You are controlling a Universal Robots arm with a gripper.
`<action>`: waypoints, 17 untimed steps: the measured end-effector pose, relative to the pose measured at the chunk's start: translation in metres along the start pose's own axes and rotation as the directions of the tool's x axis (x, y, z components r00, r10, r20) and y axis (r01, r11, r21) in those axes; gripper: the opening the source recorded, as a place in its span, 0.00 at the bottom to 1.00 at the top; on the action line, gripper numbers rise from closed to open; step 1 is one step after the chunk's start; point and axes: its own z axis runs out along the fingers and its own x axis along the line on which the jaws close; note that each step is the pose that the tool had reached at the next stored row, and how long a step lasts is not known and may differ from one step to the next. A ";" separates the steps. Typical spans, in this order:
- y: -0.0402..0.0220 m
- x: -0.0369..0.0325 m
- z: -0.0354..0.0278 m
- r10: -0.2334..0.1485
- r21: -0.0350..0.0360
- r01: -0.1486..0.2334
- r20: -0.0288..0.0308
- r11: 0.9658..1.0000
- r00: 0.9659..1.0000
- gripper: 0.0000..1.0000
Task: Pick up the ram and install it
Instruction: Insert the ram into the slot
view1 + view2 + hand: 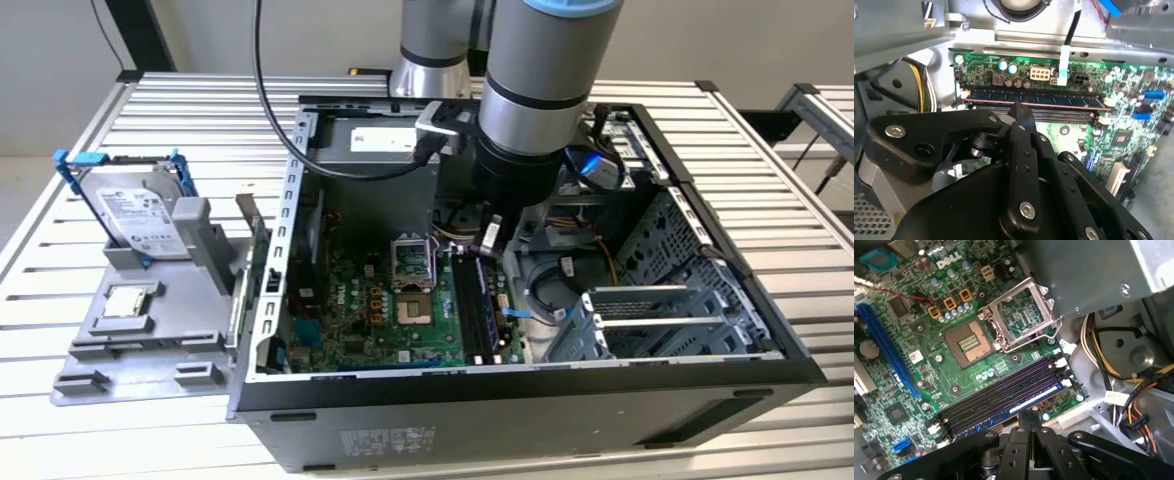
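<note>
The ram (1034, 98) is a long dark blue stick standing in one of the memory slots of the green motherboard (1074, 132), inside the open computer case (534, 400). It also shows in the first wrist view as the ram (1026, 401) beside empty black slots (999, 392). My gripper (1019, 107) hangs just over the stick near its middle, its black fingers (1025, 421) pressed together with nothing between them. In the exterior view the gripper (491, 237) reaches down into the case above the ram (483, 300).
The open processor socket (971, 342) with its raised metal frame (1021, 315) lies beside the slots. Yellow and black cables (1106, 362) run along the case wall. A hard drive (138, 215) stands in a grey holder (140, 340) at the exterior view's left. A drive cage (654, 310) fills the case's right.
</note>
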 end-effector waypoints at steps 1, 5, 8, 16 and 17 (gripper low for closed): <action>0.0000 0.0000 0.0001 -0.017 0.000 0.017 0.001 1.000 1.000 0.00; 0.0000 0.0000 0.0002 -0.089 -0.002 0.089 0.003 0.996 0.996 0.00; 0.0000 0.0000 0.0002 -0.144 -0.003 0.144 0.004 0.990 0.990 0.00; 0.0000 0.0000 0.0002 -0.277 -0.006 0.278 0.008 0.961 0.961 0.00; 0.0000 0.0000 0.0002 -0.292 -0.006 0.292 0.009 0.956 0.956 0.00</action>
